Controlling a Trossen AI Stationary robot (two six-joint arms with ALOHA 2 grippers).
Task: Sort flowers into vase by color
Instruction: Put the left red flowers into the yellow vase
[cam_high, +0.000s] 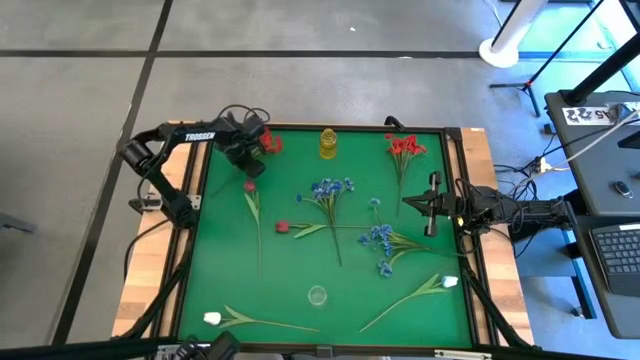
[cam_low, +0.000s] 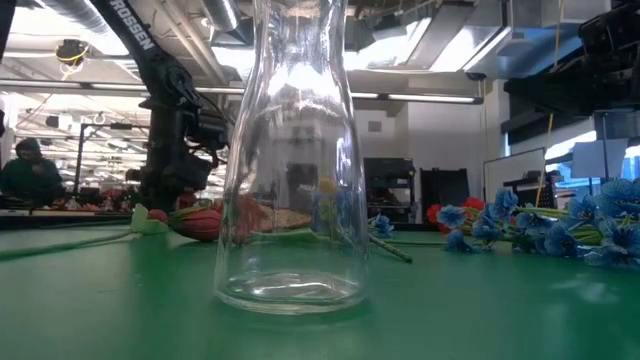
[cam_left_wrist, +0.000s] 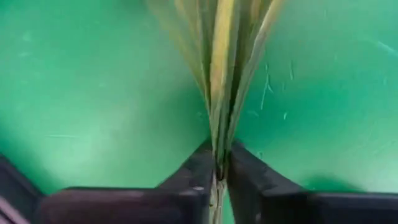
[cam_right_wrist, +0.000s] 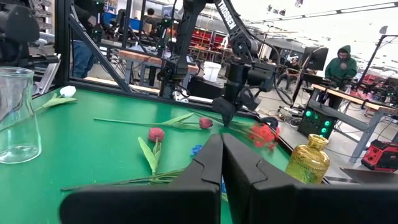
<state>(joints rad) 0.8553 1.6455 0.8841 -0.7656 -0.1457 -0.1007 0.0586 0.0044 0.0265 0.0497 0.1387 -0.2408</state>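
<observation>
left gripper (cam_high: 250, 166) at 10 o'clock, pinched on stems of red spray (cam_high: 268, 143) | loose flowers (cam_high: 330, 190) strewn mid-mat: light, limp, slippery; best gripped low on stem | right gripper (cam_high: 433, 204) at 3 o'clock, pressed together, empty

Both arms are dark, near black, built of jointed tubular links with black cables trailing along them. The left arm (cam_high: 190, 140) carries white block lettering on its upper link. The right arm (cam_high: 510, 212) shows a small green indicator light. Each claw has two flat, dark, wedge-shaped fingers (cam_right_wrist: 205, 168).
</observation>
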